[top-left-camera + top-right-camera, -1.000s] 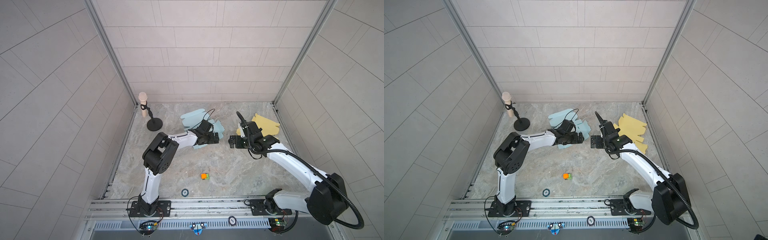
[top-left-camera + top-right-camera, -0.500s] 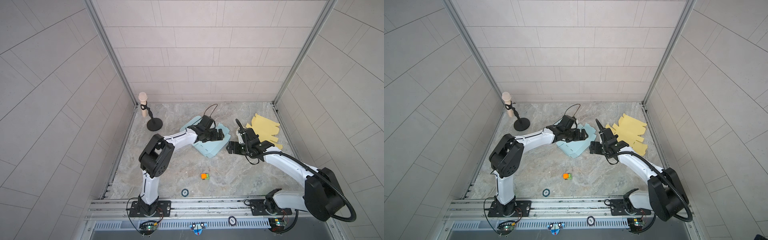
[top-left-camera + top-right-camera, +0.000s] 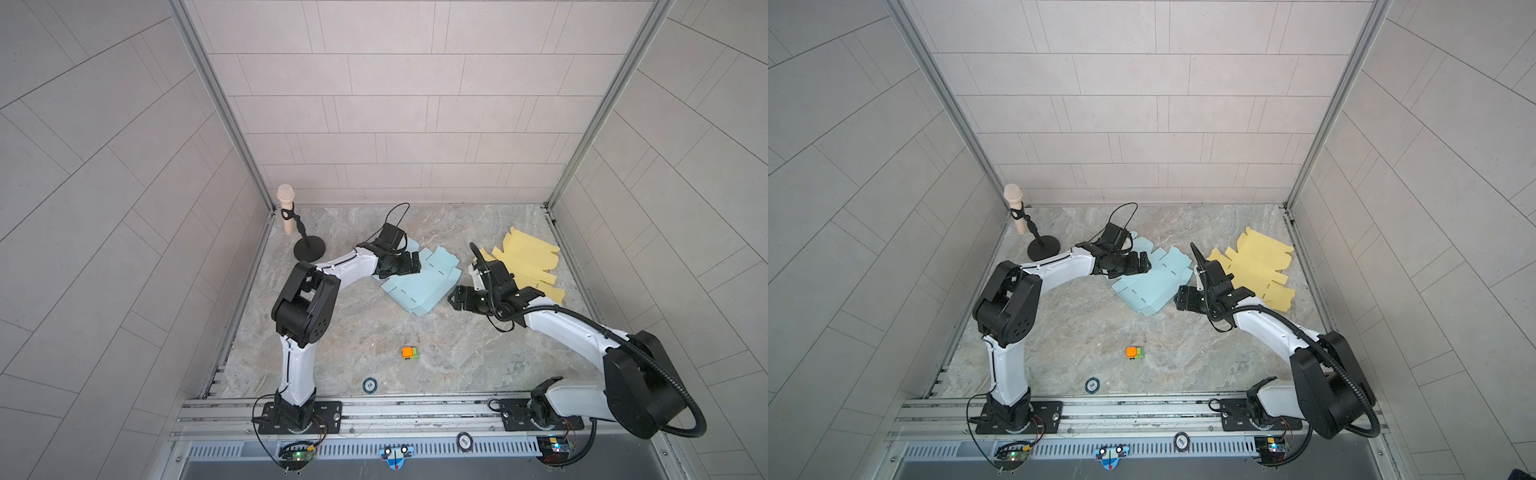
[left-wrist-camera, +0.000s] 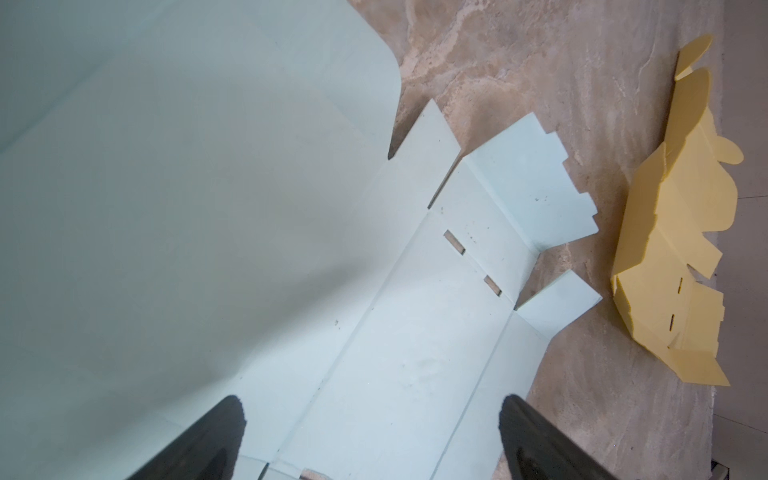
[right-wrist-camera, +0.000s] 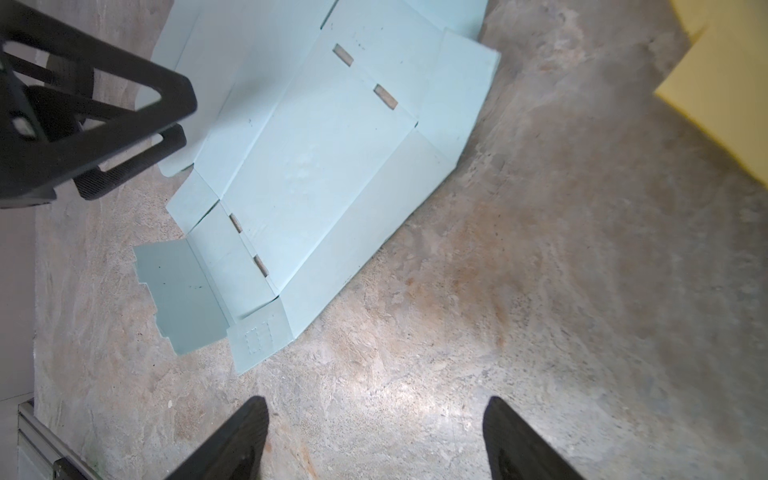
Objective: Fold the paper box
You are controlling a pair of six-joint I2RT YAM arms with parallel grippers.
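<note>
The paper box [image 3: 424, 282] [image 3: 1154, 282] is a light blue cut-out sheet with slots and flaps, lying mostly flat in the middle of the table. My left gripper [image 3: 411, 264] [image 3: 1142, 264] hangs over its far left part, jaws wide open, with the sheet [image 4: 415, 332] passing under both fingers. One large panel rises close to the left wrist camera. My right gripper [image 3: 455, 297] [image 3: 1179, 297] is open just right of the sheet's near right edge, over bare marble in the right wrist view [image 5: 374, 415]. That view also shows the sheet [image 5: 316, 158] ahead and the left gripper [image 5: 104, 124].
Yellow cut-out sheets [image 3: 523, 266] [image 3: 1254, 266] [image 4: 673, 232] lie by the right wall behind my right arm. A microphone on a black stand [image 3: 286, 208] stands at the back left. A small orange and green toy [image 3: 409, 353] and a round disc [image 3: 369, 385] lie near the front rail.
The blue sheet is still partly under the left gripper and now lies spread flat toward the front right. The right gripper has moved slightly forward and its jaws have narrowed a little.
</note>
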